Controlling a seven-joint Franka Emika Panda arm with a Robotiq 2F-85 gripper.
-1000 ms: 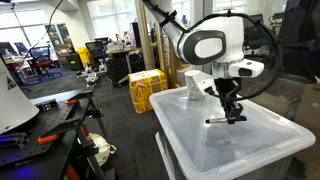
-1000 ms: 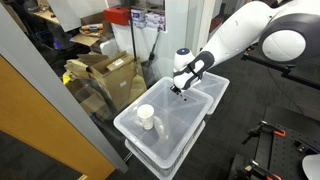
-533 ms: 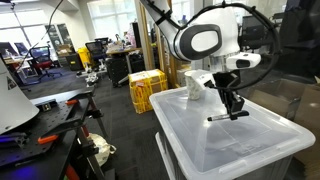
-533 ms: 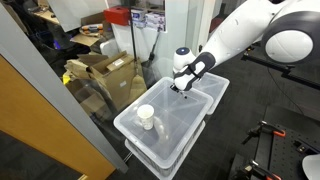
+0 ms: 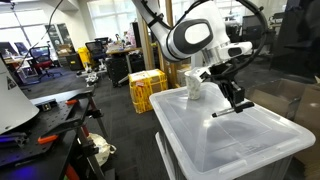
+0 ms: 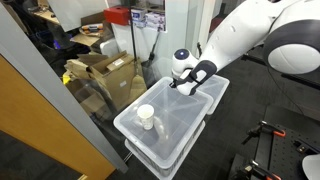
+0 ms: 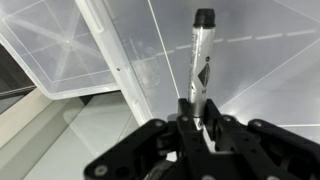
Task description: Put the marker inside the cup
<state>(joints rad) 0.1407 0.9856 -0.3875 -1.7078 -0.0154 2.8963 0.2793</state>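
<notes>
My gripper (image 5: 238,105) is shut on the black marker (image 5: 230,112) and holds it about level, a little above the lid of a clear plastic bin (image 5: 235,150). In the wrist view the marker (image 7: 200,60) sticks out from between the closed fingers of the gripper (image 7: 193,120), whitish band and black cap showing. The white cup (image 6: 146,117) stands upright on the lid towards the bin's other end, well apart from the gripper (image 6: 179,86). The cup also shows behind the arm (image 5: 193,86). It is out of the wrist view.
The bin (image 6: 175,135) is stacked on a second one. Cardboard boxes (image 6: 105,70) and a glass partition stand beside it. A yellow crate (image 5: 147,88) sits on the floor behind, and a workbench with tools (image 5: 40,125) to the side.
The gripper has risen over the lid with the marker still held, and the wrist has turned. The cup has not moved.
</notes>
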